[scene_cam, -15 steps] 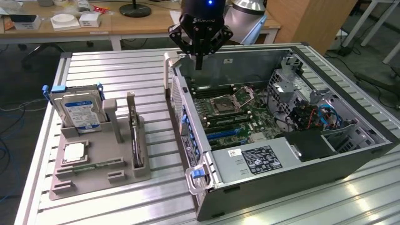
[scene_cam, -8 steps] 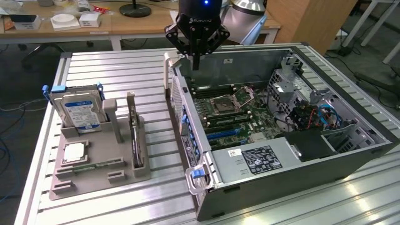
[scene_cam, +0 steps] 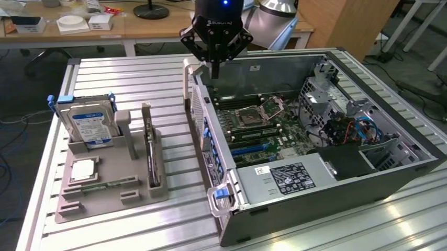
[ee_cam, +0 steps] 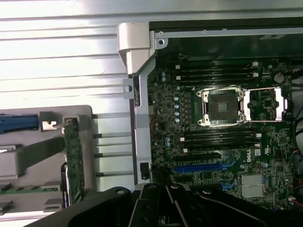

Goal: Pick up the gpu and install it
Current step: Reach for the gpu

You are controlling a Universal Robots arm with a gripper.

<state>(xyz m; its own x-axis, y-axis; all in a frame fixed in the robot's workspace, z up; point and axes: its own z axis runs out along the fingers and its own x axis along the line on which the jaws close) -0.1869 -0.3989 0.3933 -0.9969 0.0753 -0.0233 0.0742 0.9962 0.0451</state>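
The gpu (scene_cam: 151, 154) is a thin dark card standing on edge in a slot of the grey holder (scene_cam: 104, 201), at the exterior view's left of the open computer case (scene_cam: 391, 172). The wrist view shows the gpu (ee_cam: 74, 161) edge-on, with a green board edge. My gripper (scene_cam: 215, 70) hangs shut and empty over the case's far corner, well away from the gpu and above it. In the wrist view my gripper (ee_cam: 165, 208) sits over the motherboard (ee_cam: 163, 94) near the case wall. A blue card slot (ee_cam: 203, 166) lies on the board.
The holder also carries a blue-labelled hard drive (scene_cam: 87, 123), a square silver CPU chip (scene_cam: 82, 170) and a memory stick (scene_cam: 104, 184). Inside the case are the CPU socket (scene_cam: 252, 115), cables (scene_cam: 349, 128) and a grey power supply (scene_cam: 297, 178). A slatted metal table (scene_cam: 125, 73) bears everything.
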